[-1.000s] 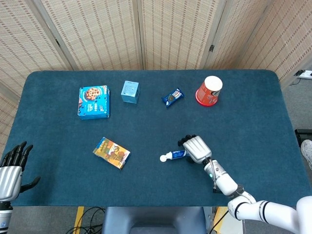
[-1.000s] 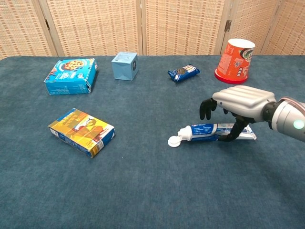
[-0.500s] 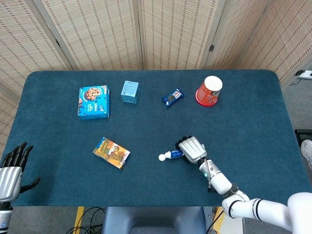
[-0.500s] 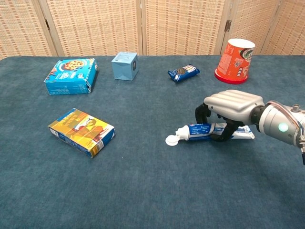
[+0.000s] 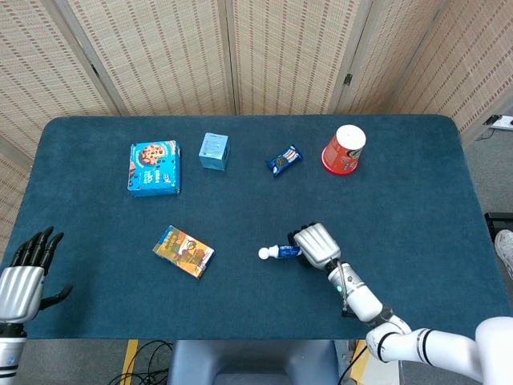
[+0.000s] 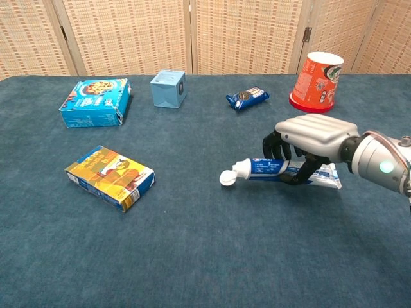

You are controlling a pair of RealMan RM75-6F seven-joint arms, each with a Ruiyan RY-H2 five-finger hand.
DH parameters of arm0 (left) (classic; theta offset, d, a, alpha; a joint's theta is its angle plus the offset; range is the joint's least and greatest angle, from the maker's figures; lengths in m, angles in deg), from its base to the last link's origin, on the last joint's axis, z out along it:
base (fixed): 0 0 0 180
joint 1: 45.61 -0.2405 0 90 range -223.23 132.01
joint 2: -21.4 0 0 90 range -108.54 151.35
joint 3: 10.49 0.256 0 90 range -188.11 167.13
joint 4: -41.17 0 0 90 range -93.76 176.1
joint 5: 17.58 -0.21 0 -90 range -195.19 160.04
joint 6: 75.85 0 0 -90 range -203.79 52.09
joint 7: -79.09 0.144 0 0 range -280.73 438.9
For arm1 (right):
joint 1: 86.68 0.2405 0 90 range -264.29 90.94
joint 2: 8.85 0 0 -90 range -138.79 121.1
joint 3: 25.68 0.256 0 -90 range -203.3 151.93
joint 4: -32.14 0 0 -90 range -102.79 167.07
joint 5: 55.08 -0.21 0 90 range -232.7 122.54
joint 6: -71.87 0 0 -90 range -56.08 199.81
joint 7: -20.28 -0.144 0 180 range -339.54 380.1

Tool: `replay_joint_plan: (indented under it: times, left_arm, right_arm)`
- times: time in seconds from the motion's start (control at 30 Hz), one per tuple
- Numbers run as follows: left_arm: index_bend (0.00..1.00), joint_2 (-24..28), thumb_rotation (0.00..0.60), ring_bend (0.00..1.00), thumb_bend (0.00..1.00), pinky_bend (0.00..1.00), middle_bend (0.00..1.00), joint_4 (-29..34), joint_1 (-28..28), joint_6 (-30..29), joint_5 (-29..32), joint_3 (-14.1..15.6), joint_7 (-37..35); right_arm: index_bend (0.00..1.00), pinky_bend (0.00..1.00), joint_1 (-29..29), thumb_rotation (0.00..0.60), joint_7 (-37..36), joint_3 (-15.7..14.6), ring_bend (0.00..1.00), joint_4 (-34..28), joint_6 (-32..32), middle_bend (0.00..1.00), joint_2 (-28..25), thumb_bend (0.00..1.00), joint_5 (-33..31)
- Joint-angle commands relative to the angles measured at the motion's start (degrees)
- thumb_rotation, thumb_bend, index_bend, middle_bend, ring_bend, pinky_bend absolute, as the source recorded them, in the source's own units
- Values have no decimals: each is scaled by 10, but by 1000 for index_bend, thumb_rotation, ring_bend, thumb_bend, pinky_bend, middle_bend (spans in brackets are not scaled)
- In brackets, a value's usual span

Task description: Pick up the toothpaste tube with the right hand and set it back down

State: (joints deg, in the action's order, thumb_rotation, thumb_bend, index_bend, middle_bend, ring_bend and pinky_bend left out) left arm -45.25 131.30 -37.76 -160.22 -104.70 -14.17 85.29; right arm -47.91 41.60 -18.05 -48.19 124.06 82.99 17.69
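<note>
Bright, even overhead light; both views sharp, soft shadows, no glare on the table [image 6: 192,269]

Bare cloth around the right hand [image 6: 313,138] — yellow box [image 6: 110,177] well apart.

No text, brand, number or sign is legible. Printing on the toothpaste tube [image 6: 266,168], boxes, snack packet and cup is too small to read.
</note>
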Motion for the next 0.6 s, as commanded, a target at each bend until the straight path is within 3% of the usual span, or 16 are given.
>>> replay_joint_plan:
  times: [0.03, 0.33, 0.6]
  left_arm:
    - [37, 7, 600, 0, 204, 147, 14, 10, 24, 18, -13, -12, -13]
    - [34, -2, 600, 8, 204, 145, 14, 16, 110, 73, -51, -44, -48]
    - [8, -49, 600, 44, 204, 145, 30, 12, 183, 105, -71, -70, -110]
  right_arm:
    - [681, 470, -5, 600, -60, 9, 469, -31, 28, 639, -23, 527, 36]
    - [684, 471, -6, 600, -235, 37, 481, -85, 58, 644, -56, 543, 77]
    - [692, 484, 4, 600, -344, 56, 494, -103, 80, 653, -33, 568, 96]
